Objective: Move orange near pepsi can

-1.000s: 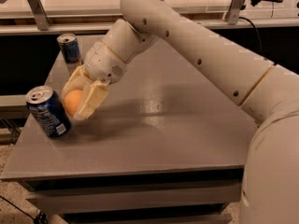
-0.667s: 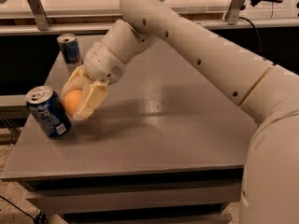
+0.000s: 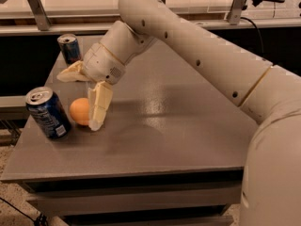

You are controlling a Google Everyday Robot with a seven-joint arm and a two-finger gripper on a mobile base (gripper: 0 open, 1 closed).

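Arm (image 3: 188, 46) stretched left; claw (image 3: 77, 101) low, fingers (image 3: 99, 105) splayed.

tbl (image 3: 188, 126) w/ pepsi can (image 3: 47, 113), orange (image 3: 80, 112), 2nd can (image 3: 69, 48); end effector (image 3: 76, 101) splayed over orange.

orange (image 3: 79, 111) on table (image 3: 178, 126), just beside pepsi can (image 3: 47, 113) | gripper (image 3: 76, 102) above orange, fingers spread apart

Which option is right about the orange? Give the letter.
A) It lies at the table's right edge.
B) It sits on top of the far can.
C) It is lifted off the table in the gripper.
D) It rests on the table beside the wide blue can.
D: the orange sits on the table just right of the wide blue can, with the gripper open over it.
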